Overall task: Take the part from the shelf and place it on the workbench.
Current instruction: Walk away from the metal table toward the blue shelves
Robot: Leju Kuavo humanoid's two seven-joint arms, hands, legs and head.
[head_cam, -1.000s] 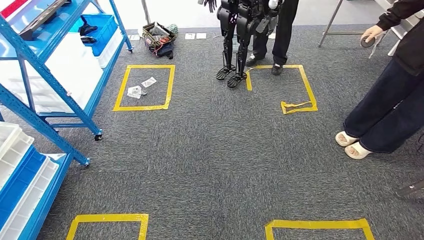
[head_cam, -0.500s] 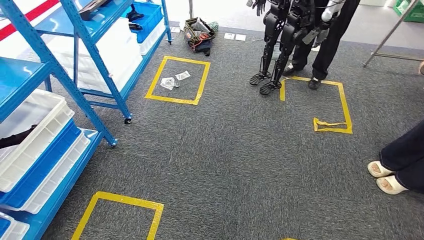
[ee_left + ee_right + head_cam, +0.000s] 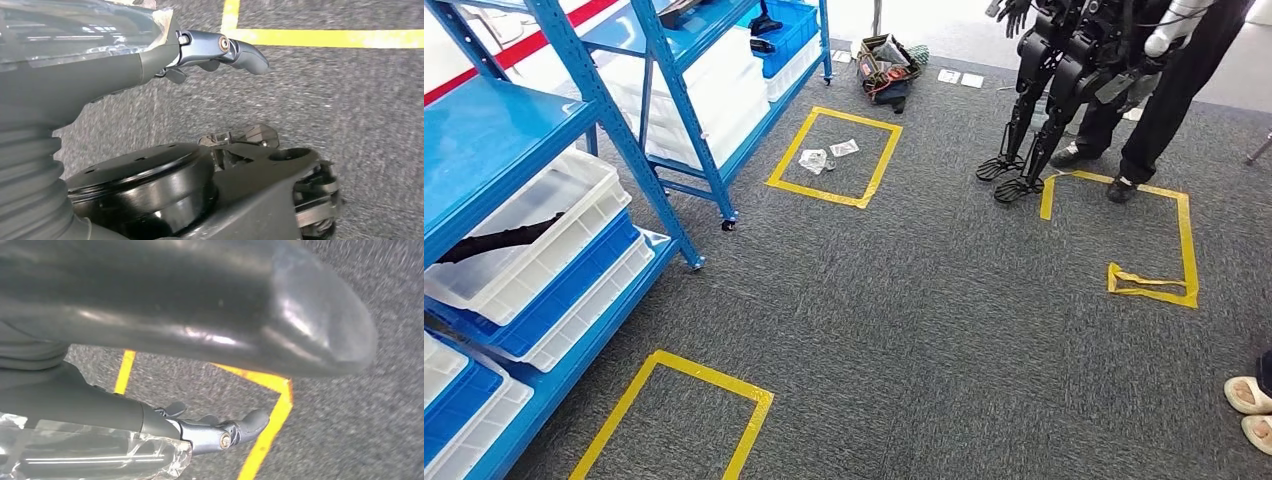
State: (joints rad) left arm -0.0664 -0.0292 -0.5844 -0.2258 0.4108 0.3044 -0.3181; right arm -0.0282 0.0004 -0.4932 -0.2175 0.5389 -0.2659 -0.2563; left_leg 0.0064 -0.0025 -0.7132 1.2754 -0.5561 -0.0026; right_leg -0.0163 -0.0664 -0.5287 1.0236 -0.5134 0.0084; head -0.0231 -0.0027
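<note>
A blue shelf rack stands on my left with white and blue bins on its levels. A long black part lies in a white bin on the near rack. More dark parts sit in a blue bin on the far rack. My left hand hangs over the grey carpet, fingers loosely extended, holding nothing. My right hand hangs the same way beside a yellow tape line, its fingers also free of anything.
Yellow tape squares mark the carpet. Small plastic bags lie in one. Another black humanoid robot stands ahead with a person behind it. A tool bag sits beyond. A person's sandalled feet are at right.
The whole picture has shifted right: my view has swung left, so the near rack and its bins now take up more of the left side. Both hands still hang free.
</note>
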